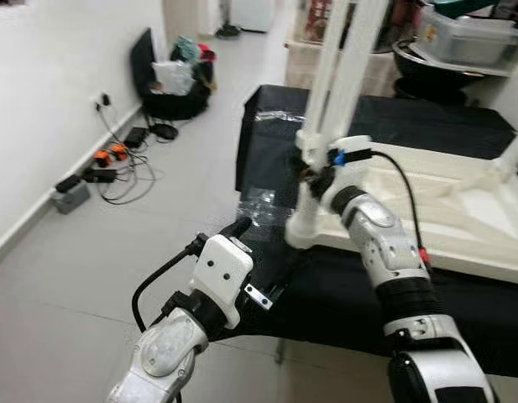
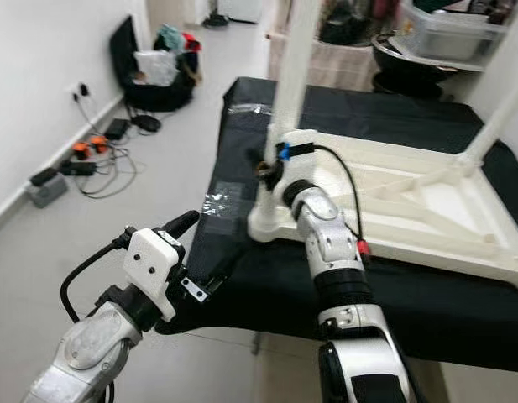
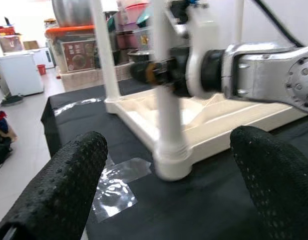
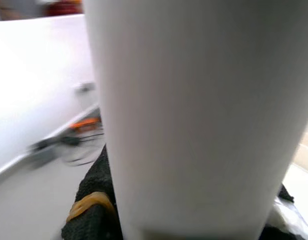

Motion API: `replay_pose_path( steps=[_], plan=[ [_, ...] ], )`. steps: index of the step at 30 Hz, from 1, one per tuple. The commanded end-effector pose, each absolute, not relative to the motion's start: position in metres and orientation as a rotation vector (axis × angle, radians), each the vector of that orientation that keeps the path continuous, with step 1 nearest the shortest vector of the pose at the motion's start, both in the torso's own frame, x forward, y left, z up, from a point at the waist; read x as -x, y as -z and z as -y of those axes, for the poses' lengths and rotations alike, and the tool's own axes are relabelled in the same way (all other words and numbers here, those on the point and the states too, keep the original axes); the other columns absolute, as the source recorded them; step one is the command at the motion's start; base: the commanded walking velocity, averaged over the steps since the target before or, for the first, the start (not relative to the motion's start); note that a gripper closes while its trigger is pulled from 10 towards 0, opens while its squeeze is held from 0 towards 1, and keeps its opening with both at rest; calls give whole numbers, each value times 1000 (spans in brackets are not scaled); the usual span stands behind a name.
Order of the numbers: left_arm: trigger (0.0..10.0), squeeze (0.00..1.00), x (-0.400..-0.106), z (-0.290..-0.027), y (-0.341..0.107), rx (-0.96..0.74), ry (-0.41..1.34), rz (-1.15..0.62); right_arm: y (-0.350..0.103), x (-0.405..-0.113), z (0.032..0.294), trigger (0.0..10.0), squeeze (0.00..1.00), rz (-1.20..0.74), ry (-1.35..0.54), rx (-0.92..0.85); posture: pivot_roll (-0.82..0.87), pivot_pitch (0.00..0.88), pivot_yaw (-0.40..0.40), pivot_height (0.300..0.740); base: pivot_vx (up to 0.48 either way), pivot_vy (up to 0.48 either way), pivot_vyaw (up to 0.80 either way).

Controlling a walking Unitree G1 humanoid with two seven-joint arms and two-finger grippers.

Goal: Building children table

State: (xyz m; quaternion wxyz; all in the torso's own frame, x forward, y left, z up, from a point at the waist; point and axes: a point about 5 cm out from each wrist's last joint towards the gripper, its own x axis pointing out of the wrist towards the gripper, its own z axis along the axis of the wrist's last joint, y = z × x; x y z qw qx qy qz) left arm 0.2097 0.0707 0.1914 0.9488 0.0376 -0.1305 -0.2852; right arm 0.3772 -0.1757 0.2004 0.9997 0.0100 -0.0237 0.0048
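White plastic is what the right gripper [image 1: 313, 175] is clamped around: the near-corner table leg [image 1: 330, 80], held low on its shaft just above the round socket where it enters the upturned white children's table [image 1: 460, 201]. In the right wrist view the leg [image 4: 203, 115] sits right against the lens with a black finger [image 4: 91, 210] pressed to its side. To do this step well, the judgement is that the leg should be kept square to the tabletop's underside and twisted or pushed straight down its own axis, so that it seats fully rather than canting. The right forearm rises from the robot's side, its wrist bent inward toward the corner. Out to the left, apart from the table, the left gripper [image 3: 168, 200] hovers with its fingers spread wide and empty over the black cloth [image 1: 342, 294], aimed at the same corner and just short of a patch of clear tape [image 3: 119, 187]; it could brace the frame. Beyond, a second leg [image 3: 105, 50] already stands upright.
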Motion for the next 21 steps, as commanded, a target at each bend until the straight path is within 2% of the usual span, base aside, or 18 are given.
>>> replay_pose_path(
  steps=[1,2,4,12,13,14,15,16,18,20,21],
  plan=[
    [10000,0,-211,-70,-192,-82,585,277,-198,-372,211,0,0,2,291,11,73,39,-64,740,0,0,0],
    [10000,0,-211,-70,-192,-82,585,277,-198,-372,211,0,0,2,291,11,73,39,-64,740,0,0,0],
    [10000,0,-211,-69,-191,-96,586,271,-206,-365,213,0,0,28,437,10,77,35,-66,740,0,0,0],
    [10000,0,-210,-68,-191,-100,594,267,-213,-367,196,0,0,55,392,25,77,38,-64,740,0,0,0],
    [10000,0,-208,-67,-189,-95,610,256,-215,-372,180,10000,0,67,253,17,76,39,-62,740,0,0,0],
    [10000,0,-208,-67,-189,-95,610,256,-215,-372,180,10000,0,67,253,17,76,39,-62,740,0,0,0],
    [10000,0,-208,-66,-189,-98,620,254,-217,-373,165,10000,1000,99,115,31,78,38,-63,740,0,0,0],
    [10000,0,-208,-66,-189,-98,620,254,-217,-373,165,10000,1000,99,115,31,78,38,-63,740,0,0,0],
    [10000,0,-207,-64,-188,-104,627,245,-214,-376,143,10000,1000,107,-180,61,82,37,-61,740,0,0,0],
    [10000,0,-207,-64,-187,-105,627,242,-213,-376,141,10000,1000,92,-215,77,82,37,-61,740,0,0,0],
    [10000,0,-207,-65,-187,-102,625,239,-208,-375,136,10000,0,59,-295,76,82,35,-59,740,0,0,0]
  ],
)
